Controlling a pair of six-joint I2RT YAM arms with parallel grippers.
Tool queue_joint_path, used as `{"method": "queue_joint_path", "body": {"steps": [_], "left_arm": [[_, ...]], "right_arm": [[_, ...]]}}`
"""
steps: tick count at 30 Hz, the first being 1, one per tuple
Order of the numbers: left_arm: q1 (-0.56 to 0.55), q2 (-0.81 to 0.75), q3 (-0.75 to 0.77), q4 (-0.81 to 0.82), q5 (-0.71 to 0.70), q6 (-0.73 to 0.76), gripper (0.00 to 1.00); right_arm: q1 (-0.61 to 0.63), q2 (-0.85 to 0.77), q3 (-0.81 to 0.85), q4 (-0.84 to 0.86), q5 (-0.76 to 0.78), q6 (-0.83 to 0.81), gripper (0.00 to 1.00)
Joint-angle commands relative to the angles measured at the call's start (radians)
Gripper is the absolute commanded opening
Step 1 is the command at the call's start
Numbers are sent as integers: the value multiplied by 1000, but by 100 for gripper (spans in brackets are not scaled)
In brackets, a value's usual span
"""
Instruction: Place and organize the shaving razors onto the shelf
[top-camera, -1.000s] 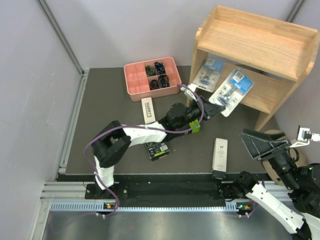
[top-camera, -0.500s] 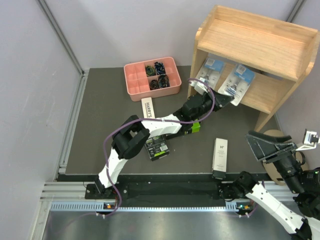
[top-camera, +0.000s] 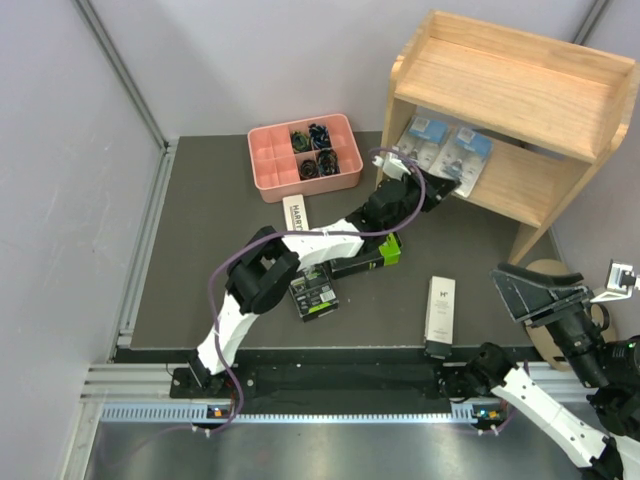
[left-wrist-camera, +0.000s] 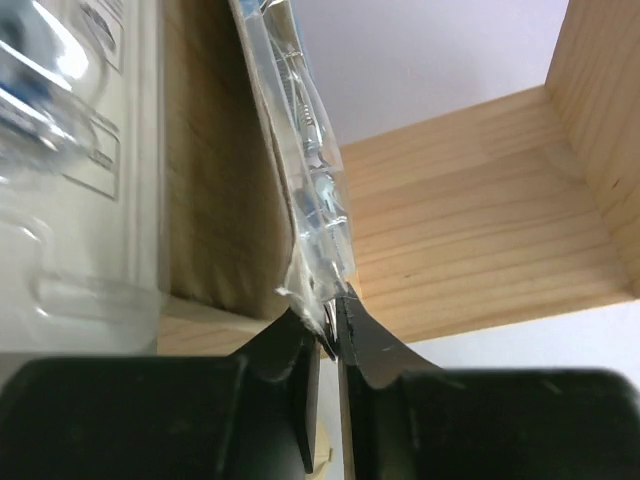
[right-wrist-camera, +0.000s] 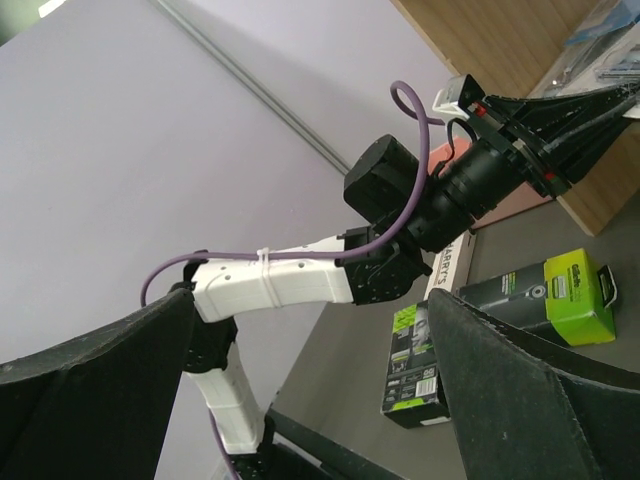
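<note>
The left tool (left-wrist-camera: 328, 336) is clenched on the thin bottom edge of a blister pack (left-wrist-camera: 312, 190). Its two fingers are almost together, with only the plastic rim between them. That pack sits in the lower tier of the wooden shelf (top-camera: 505, 80), just beside a second blister pack (top-camera: 424, 140) (both show blue cards, side by side toward the tier's left end). The left arm (top-camera: 300, 262) stretches from its base across the dark worktop (top-camera: 200, 250) to reach them.

Beneath the arm lies a black box (top-camera: 365, 262) with a lime-green end, and another black box (top-camera: 312, 291) lies close to it, nearer the bases. One white box (top-camera: 297, 218) lies near the pink tray (top-camera: 275, 165), which holds small dark items. The other white box (top-camera: 439, 308) lies well apart from it, toward the right. All four boxes lie on the worktop.

The right tool (top-camera: 535, 292) hangs released by the worktop's near right corner, its fingers spread wide with nothing between them.
</note>
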Motion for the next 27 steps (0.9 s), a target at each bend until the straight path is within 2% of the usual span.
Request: {"method": "queue_joint_path", "body": {"steps": [1, 10, 12, 15, 20, 24, 27], "left_arm": [[15, 0, 69, 6, -12, -24, 17], [17, 33, 144, -65, 20, -60, 37], [18, 28, 176, -159, 38, -76, 43], [17, 19, 207, -281, 53, -63, 46], [15, -26, 183, -350, 46, -46, 60], [17, -38, 201, -390, 63, -14, 65], [17, -33, 267, -492, 121, 43, 66]], "right_arm": [[-3, -66, 19, 4, 20, -3, 99], [-3, -69, 23, -5, 21, -3, 99], [-5, -71, 26, -11, 26, -5, 99], [-3, -74, 28, -13, 27, -7, 99], [-3, -74, 28, -11, 26, -7, 99], [-3, -74, 28, -14, 24, -7, 99], [-3, -77, 29, -20, 26, -3, 99]]}}
